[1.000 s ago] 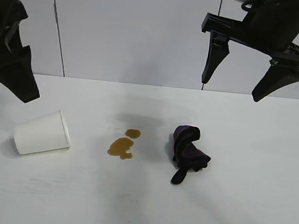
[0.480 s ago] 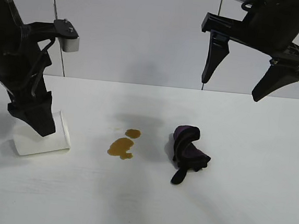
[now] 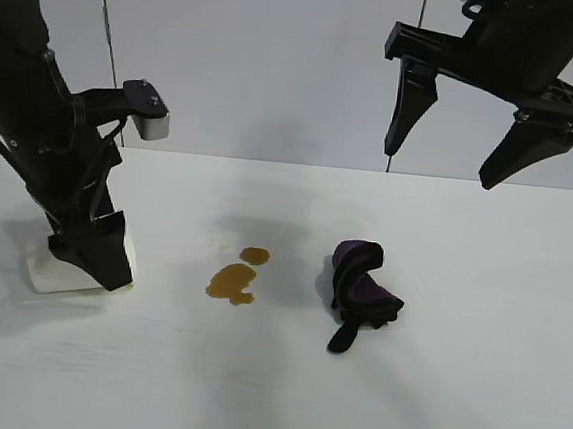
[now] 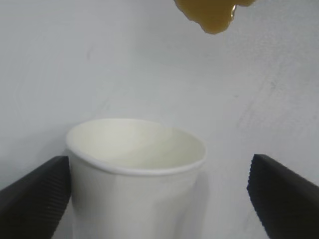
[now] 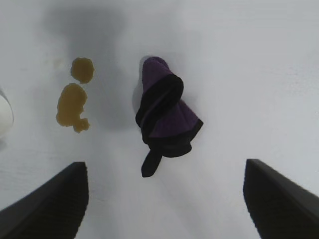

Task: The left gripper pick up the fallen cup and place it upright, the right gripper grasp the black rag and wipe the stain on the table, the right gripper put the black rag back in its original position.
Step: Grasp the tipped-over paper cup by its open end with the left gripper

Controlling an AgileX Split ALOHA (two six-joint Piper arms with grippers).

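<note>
Cup-righting is in hand: the left claw (image 3: pixel 97 258) straddles the fallen cup (image 3: pixel 61 270), at nine o'clock from the stain (image 3: pixel 233 282), fingers spread and needing to close, while the right claw (image 3: pixel 454 139) hangs open above the counter (image 3: pixel 472 391).

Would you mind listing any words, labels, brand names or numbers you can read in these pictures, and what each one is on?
None: no view shows readable text.
The cup is plain white, with no print showing.
The black rag shows no tag or label.
The table and the stain carry no markings.
The left pincer and the right pincer show no readable lettering.
</note>
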